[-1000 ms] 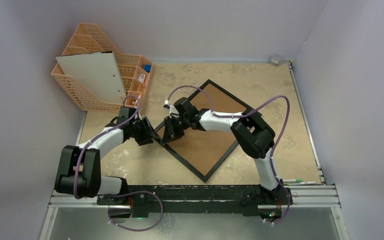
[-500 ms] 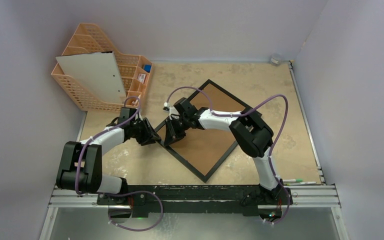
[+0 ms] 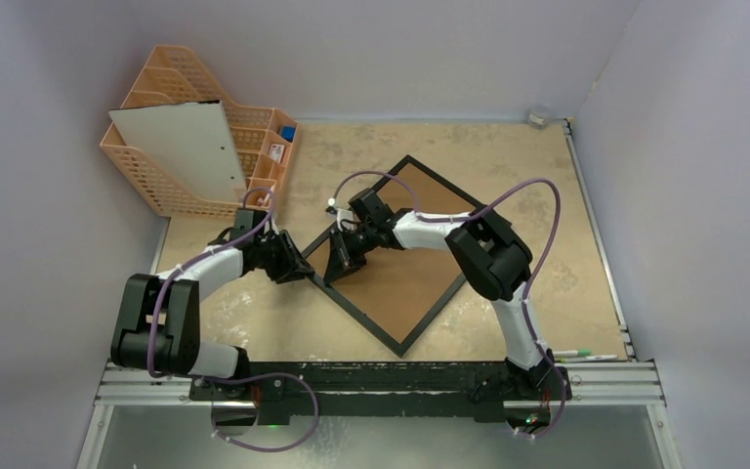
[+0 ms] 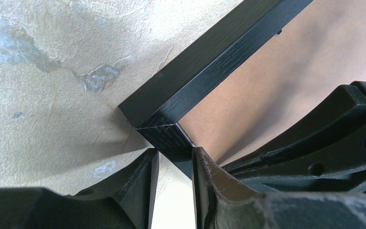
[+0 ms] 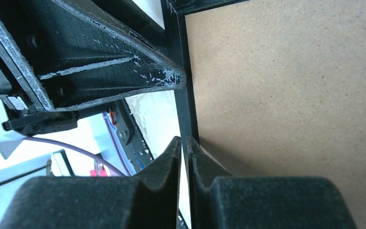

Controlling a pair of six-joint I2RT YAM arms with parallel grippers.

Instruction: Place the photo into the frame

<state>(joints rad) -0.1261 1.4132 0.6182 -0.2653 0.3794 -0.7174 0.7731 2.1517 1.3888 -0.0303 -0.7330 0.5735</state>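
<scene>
The frame lies back up on the table, turned like a diamond, its brown board showing inside a thin black border. My left gripper is at its left corner. In the left wrist view its jaws straddle the black rail; the right finger touches the rail and a gap shows at the other. My right gripper reaches in from the right just beyond that corner. Its pads are pinched on the rail's thin edge. The photo is out of view.
An orange basket organiser stands at the back left with a white board leaning in it. Pens lie at the front right by the rail. A small object sits in the back right corner. Walls close in on three sides.
My left gripper has stayed at the frame's left corner and its jaws have narrowed. My right gripper has shifted slightly along the edge and closed further.
</scene>
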